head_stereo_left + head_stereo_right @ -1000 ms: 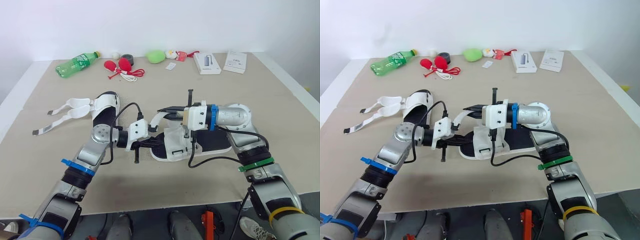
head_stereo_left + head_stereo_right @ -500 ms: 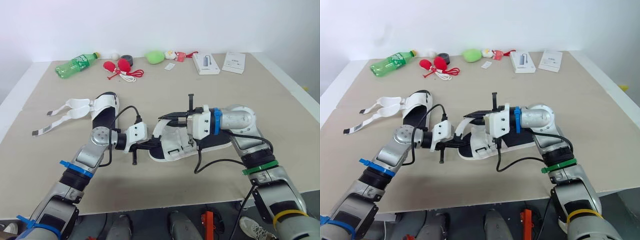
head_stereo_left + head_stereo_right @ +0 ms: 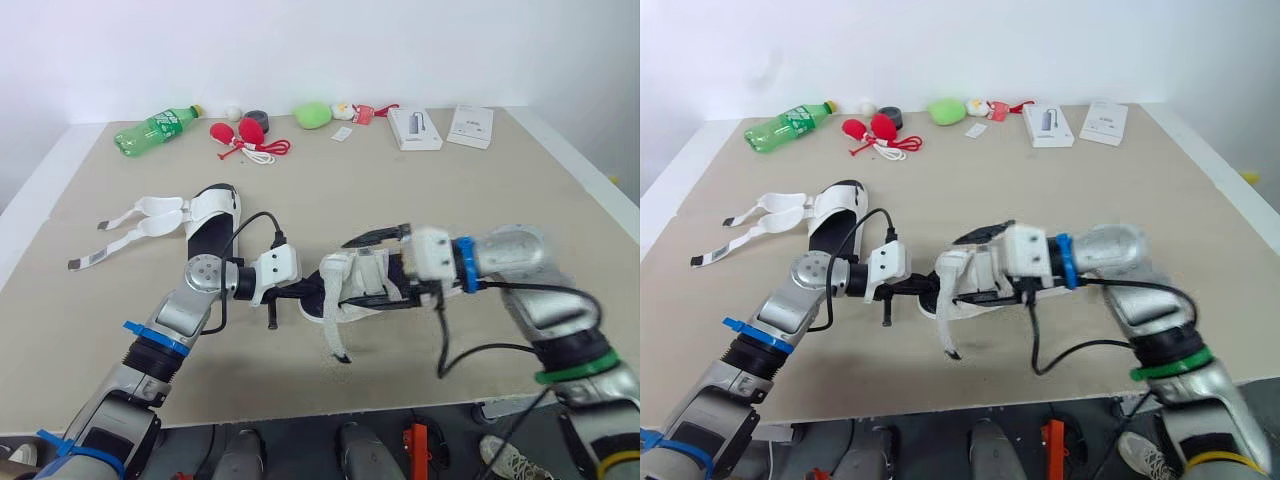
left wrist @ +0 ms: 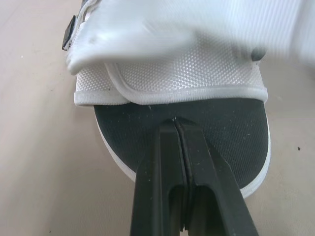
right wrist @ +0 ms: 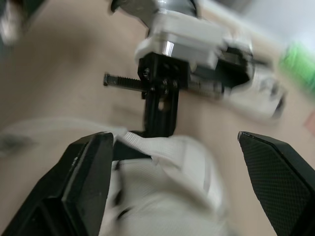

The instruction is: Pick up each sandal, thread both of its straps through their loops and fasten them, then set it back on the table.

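A white sandal with a black sole (image 3: 392, 278) lies at the table's middle. My left gripper (image 3: 303, 292) is shut, its tips resting on the toe of the sole (image 4: 216, 123). My right gripper (image 3: 352, 272) stands wide open around the sandal's white upper (image 5: 167, 157) without touching it. One loose white strap (image 3: 334, 335) hangs off the sandal's near side onto the table. The second sandal (image 3: 212, 214) lies to the far left, both its straps (image 3: 125, 226) spread out unfastened.
Along the far edge lie a green bottle (image 3: 155, 127), red toys with a white cord (image 3: 240, 132), a black tape roll (image 3: 257, 117), a green lump (image 3: 312, 113) and two white boxes (image 3: 414, 127). The table's front edge (image 3: 330, 408) is close below the arms.
My right gripper opened, let go of the strap and drew back to the right. The strap dropped over the sandal's near side. The left gripper stayed shut at the toe.
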You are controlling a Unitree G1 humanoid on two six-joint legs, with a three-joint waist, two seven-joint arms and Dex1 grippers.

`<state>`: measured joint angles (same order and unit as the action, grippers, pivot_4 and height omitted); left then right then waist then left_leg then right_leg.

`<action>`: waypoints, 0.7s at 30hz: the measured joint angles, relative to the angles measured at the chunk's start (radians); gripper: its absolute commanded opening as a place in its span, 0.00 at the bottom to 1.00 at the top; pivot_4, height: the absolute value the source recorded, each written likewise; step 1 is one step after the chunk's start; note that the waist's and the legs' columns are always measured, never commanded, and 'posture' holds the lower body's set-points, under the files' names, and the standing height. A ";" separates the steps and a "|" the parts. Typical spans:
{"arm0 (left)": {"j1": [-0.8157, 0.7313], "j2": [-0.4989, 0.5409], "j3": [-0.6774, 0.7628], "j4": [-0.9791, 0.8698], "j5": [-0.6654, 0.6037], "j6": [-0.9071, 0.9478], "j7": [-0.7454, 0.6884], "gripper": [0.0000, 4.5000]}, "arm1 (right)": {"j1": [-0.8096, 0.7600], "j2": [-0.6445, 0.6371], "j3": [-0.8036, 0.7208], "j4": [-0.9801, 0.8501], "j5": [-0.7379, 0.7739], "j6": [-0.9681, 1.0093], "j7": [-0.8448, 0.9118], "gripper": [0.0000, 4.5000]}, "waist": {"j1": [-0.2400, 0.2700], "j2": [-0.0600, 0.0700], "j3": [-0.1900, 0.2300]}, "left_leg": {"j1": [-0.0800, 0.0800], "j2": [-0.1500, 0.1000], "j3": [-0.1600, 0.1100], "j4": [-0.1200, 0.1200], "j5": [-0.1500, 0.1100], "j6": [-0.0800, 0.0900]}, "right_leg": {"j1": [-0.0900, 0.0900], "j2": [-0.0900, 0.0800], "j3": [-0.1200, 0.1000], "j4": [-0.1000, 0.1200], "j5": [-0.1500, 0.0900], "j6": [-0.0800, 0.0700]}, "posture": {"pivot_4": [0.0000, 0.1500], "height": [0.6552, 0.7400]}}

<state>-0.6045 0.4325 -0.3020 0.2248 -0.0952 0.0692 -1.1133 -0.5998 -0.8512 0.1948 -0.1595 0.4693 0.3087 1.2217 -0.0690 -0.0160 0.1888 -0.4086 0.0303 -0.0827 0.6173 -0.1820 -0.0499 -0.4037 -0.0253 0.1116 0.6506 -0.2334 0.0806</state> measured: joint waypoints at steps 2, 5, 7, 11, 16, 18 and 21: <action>0.001 0.003 0.000 0.000 0.000 -0.002 0.000 0.00 | 0.020 -0.057 -0.057 -0.069 0.126 0.223 -0.016 0.99 | 0.000 0.000 0.000 | 0.001 0.000 0.000 0.000 0.000 0.000 | 0.000 0.000 0.000 0.000 -0.001 -0.001 | 1.00 1.00; 0.003 0.004 0.000 0.000 0.000 -0.003 0.000 0.00 | 0.061 -0.079 -0.116 -0.165 0.290 0.448 -0.065 0.99 | -0.001 0.000 0.000 | 0.001 0.001 0.000 0.000 0.000 0.000 | 0.000 0.001 0.000 0.000 -0.002 -0.003 | 1.00 1.00; 0.003 0.004 0.000 0.000 0.000 -0.004 0.000 0.00 | 0.075 -0.078 -0.134 -0.237 0.425 0.625 -0.137 0.99 | -0.002 0.000 0.000 | 0.000 0.001 0.000 0.001 0.000 0.000 | 0.000 0.001 0.000 0.000 -0.002 -0.002 | 1.00 1.00; 0.003 0.003 0.000 0.001 0.001 -0.004 0.000 0.00 | 0.084 -0.021 -0.150 -0.295 0.590 0.823 -0.287 0.99 | -0.002 -0.001 0.000 | 0.000 0.001 0.000 0.001 0.000 0.000 | 0.000 0.000 0.000 0.000 -0.002 -0.002 | 1.00 1.00; 0.003 -0.001 -0.002 -0.001 0.000 -0.004 -0.002 0.00 | 0.143 0.016 -0.143 -0.300 0.680 0.998 -0.457 0.99 | 0.000 -0.002 -0.001 | -0.001 0.001 0.000 0.000 0.000 0.000 | -0.001 0.001 0.000 0.000 -0.002 0.000 | 1.00 1.00; 0.005 0.002 -0.001 -0.005 0.000 -0.003 -0.004 0.00 | 0.174 0.040 -0.103 -0.300 0.670 1.035 -0.508 0.99 | -0.001 -0.002 -0.001 | -0.001 0.000 0.000 0.000 0.000 0.000 | -0.001 0.000 0.000 0.000 -0.002 0.002 | 1.00 1.00; 0.009 0.004 0.000 -0.010 0.000 0.000 -0.001 0.00 | 0.177 0.091 -0.078 -0.299 0.663 1.071 -0.573 0.99 | -0.001 -0.002 -0.001 | -0.002 0.001 0.000 0.000 0.000 0.000 | -0.002 0.001 0.000 0.000 -0.001 0.003 | 1.00 1.00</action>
<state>-0.5959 0.4362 -0.3019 0.2152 -0.0955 0.0695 -1.1143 -0.4229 -0.7602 0.1171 -0.4589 1.1321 1.3793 0.6485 -0.0705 -0.0176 0.1878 -0.4107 0.0309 -0.0825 0.6178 -0.1823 -0.0495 -0.4058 -0.0246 0.1116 0.6506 -0.2344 0.0835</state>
